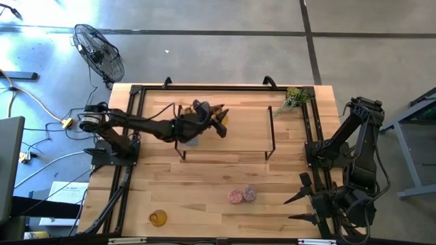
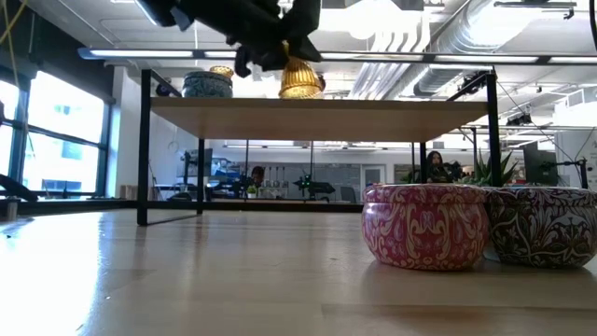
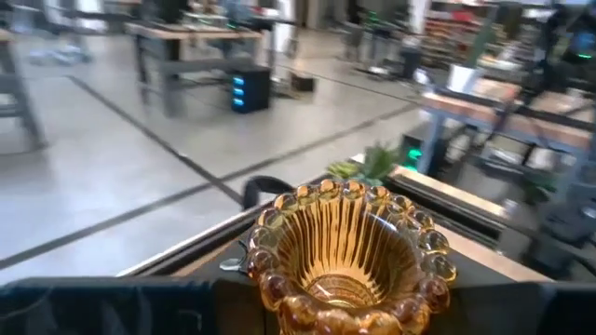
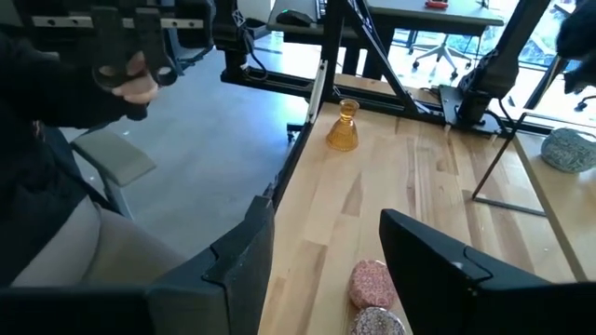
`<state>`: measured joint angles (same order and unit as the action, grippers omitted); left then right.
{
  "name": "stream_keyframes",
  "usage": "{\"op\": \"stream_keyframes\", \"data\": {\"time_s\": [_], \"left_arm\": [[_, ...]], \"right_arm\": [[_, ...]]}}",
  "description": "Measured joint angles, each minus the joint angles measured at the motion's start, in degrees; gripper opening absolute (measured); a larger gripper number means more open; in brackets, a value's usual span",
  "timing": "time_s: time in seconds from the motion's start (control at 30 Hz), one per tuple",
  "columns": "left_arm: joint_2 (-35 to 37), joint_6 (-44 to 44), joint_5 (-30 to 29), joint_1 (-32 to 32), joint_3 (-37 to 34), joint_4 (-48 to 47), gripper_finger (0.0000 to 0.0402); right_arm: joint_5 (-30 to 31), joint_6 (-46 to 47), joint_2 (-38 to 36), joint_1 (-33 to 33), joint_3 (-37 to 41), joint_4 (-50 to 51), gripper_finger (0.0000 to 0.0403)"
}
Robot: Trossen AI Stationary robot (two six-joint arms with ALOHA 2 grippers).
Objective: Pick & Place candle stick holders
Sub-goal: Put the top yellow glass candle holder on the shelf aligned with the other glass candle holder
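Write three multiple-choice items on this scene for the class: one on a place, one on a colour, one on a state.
1. Where does the pink holder stand?
A. On the raised shelf
B. On the table, beside the purple holder
C. Next to the fan

2. What colour is the holder in the left gripper?
A. Blue
B. Green
C. Amber

3. How is the right gripper?
A. Open and empty
B. Shut on a pink holder
C. Shut on a plant sprig

Key: 1 B, as the high view shows the two side by side on bare wood in front of the shelf. 2 C, as the left wrist view shows ribbed amber glass between the fingers. 3 A, as its fingers stand apart with nothing between them.
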<state>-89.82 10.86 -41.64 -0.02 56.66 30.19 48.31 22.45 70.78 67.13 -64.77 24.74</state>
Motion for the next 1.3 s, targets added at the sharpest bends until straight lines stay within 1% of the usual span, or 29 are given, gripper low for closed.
{"op": "stream_keyframes", "data": {"time_s": [0.07, 0.27, 0.3, 0.37, 0.47, 0.57, 0.7, 0.8, 0.87, 0.93, 1.03, 1.13, 1.17, 1.23, 1.3], "left_arm": [[0.0, -0.1, -3.6, -1.5, 0.0, -0.2, 0.0116], [-0.8, 1.2, -10.9, -4.6, 0.0, 0.8, 0.0116], [-1.1, 0.9, -10.9, -4.7, 0.1, 0.9, 0.0116], [-1.3, -0.8, -9.4, -4.7, 0.0, 1.0, 0.0116], [-1.2, -1.1, -7.1, -4.5, 0.1, 2.1, 0.0116], [-1.2, -3.4, -6.6, -4.5, 0.2, 4.7, 0.0116], [-1.3, -3.4, -5.7, -4.5, 2.8, 3.1, 0.0116], [-3.3, -3.1, -6.4, -4.9, 4.9, 2.2, 0.0116], [-5.4, -3.2, -8.8, -5.5, 7.0, 1.7, 0.0116], [-6.9, -4.1, -10.8, -6.4, 9.3, -1.0, 0.0116], [-9.6, -5.0, -16.8, -8.1, 13.6, -6.5, 0.0116], [-10.7, -5.0, -24.0, -9.8, 17.2, -11.5, 0.0116], [-10.8, -4.7, -25.1, -10.3, 18.0, -12.1, 0.0116], [-10.7, -4.6, -29.0, -11.1, 18.6, -13.5, 0.0116], [-10.8, -4.6, -31.3, -11.5, 18.7, -13.8, 0.0116]], "right_arm": [[0.0, 0.0, 0.0, 0.0, 0.0, 0.0, 0.0194], [0.9, -0.5, 0.0, 0.0, 0.0, 0.1, 0.0194], [0.9, -0.5, 0.0, 0.0, 0.0, 0.1, 0.0194], [1.0, -0.5, 0.0, 0.0, 0.0, 0.1, 0.0194], [1.0, -0.5, 0.0, 0.0, 0.0, 0.2, 0.0194], [1.0, -0.6, 0.0, 0.0, 0.0, 0.3, 0.0194], [1.0, -1.7, 0.0, 0.0, 0.0, 0.3, 0.0194], [1.0, -2.0, 0.0, 0.0, 0.0, 0.3, 0.0194], [1.0, -1.9, 0.0, 0.0, 0.0, 0.4, 0.0194], [0.9, -1.9, 0.1, 0.0, -0.1, 0.8, 0.0194], [0.6, -1.6, 0.2, 0.0, -0.1, 0.8, 0.0194], [0.0, -1.5, 0.6, 0.0, -0.1, 0.8, 0.0194], [-0.3, -1.5, 0.7, 0.0, -0.1, 0.8, 0.0194], [-0.8, -1.3, 1.1, 0.0, -0.1, 0.8, 0.0194], [-1.0, -1.3, 1.6, 0.0, -0.1, 0.7, 0.0194]]}}
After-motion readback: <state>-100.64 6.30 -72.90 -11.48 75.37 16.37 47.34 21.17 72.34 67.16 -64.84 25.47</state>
